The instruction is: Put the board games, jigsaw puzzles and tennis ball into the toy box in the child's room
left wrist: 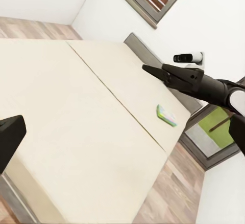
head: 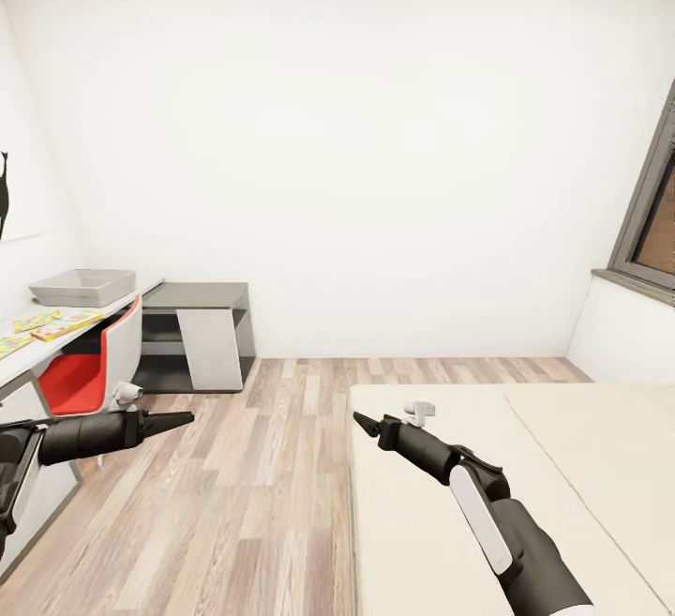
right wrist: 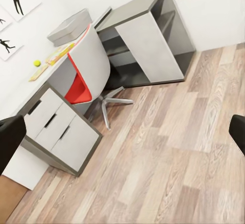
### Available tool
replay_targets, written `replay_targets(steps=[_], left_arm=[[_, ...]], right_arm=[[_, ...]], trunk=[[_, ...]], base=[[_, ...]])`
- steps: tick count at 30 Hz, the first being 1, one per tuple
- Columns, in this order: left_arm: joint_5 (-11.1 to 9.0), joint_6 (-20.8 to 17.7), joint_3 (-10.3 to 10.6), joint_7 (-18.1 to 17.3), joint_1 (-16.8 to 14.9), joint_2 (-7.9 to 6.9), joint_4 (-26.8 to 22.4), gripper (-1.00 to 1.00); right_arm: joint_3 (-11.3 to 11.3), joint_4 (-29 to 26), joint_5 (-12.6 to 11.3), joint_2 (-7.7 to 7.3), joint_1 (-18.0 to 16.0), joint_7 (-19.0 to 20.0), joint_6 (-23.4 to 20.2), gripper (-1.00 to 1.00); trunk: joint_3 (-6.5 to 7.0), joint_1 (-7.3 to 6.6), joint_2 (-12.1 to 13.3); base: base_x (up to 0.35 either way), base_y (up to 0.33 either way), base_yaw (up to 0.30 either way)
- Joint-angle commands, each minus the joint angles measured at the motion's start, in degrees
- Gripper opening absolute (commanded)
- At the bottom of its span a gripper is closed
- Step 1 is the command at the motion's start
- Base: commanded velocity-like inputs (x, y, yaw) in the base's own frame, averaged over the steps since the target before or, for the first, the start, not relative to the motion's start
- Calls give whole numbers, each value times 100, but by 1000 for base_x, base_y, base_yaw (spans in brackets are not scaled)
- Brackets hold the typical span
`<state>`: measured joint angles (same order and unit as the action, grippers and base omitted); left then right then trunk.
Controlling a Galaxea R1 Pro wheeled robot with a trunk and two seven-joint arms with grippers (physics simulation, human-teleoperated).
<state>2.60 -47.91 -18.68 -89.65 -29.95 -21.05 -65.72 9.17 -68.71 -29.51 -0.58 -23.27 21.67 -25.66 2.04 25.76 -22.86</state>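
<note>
Toys are well apart from both arms. Nearest, the bed (head: 441,522) runs under the R arm, which reaches fwd and inward from lower right, elbow bent and forearm low over the mattress. The right end effector (head: 359,419) is at the bed's near edge, beside the wood floor (head: 272,466). In the right wrist view its fingers (right wrist: 10,137) sit at opposite sides, spread wide w/ nothing between them: released.

The L arm comes in from the left, about level, forearm straight, pointing toward the middle. The left end effector (head: 184,419) hangs over the floor; in its wrist view two fingers show, and it too looks released and empty.

One green-edged board game (left wrist: 166,115) lies flat on the far section of the bed, near the headboard.

Further left, a red-and-white chair (head: 89,372) is tucked at the surface (head: 23,355). On it lie flat colourful slabs (head: 52,323) and, per the right wrist view, the tennis ball (right wrist: 37,63). The toy box (head: 82,288) stands at the far end, next to a low grey cabinet (head: 202,297) by the back wall. A window (head: 652,222) is at far right.
</note>
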Motion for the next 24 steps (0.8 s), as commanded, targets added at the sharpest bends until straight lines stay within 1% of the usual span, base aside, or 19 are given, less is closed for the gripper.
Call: replay_targets(steps=[1, 24], left_arm=[[29, -60, -5, -35, -3, 2, -3, 100], [23, -69, 1, -35, -3, 5, -3, 100]], right_arm=[[5, -2, -41, -4, -2, -5, -27, 100], [6, -2, -38, -4, -2, -5, -27, 100]], trunk=[[-3, 3, -6], [-3, 3, -6]], base=[[0, -302, 0], [0, -302, 0]])
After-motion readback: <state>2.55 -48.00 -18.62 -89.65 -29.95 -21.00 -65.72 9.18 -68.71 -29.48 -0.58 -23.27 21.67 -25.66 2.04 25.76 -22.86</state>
